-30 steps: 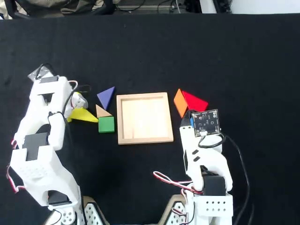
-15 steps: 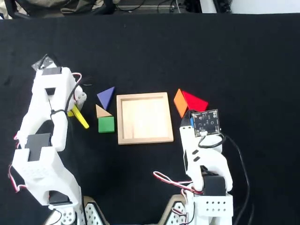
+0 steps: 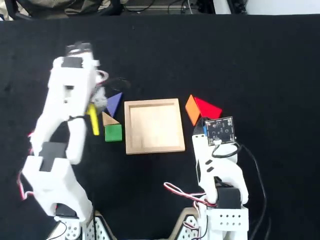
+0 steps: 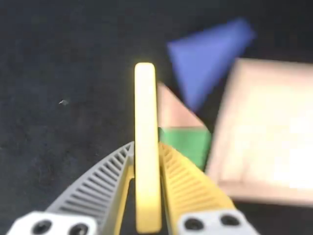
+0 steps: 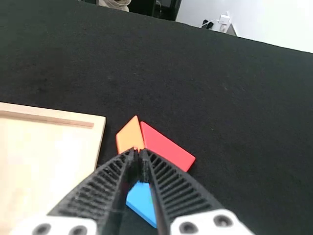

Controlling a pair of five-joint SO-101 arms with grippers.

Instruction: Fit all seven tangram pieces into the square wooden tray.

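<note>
The black table (image 3: 260, 60) carries the square wooden tray (image 3: 152, 102), with all 7 pieces outside it. On the tray's left side, the left gripper (image 4: 146, 145) is clamped on the yellow piece (image 4: 145, 98), which is held on edge just left of the tan triangle and green square. By the tray's right rim, the right gripper (image 5: 137, 152) has its jaws pressed together with nothing between them. Right of the tray, the red triangle (image 3: 207, 107) touches the orange piece (image 3: 192, 110), and a light blue piece (image 5: 142, 199) lies beneath the right gripper. Left of the tray are the dark blue triangle (image 3: 114, 102), then the green square (image 3: 113, 133) touching the tan triangle (image 3: 109, 119).
</note>
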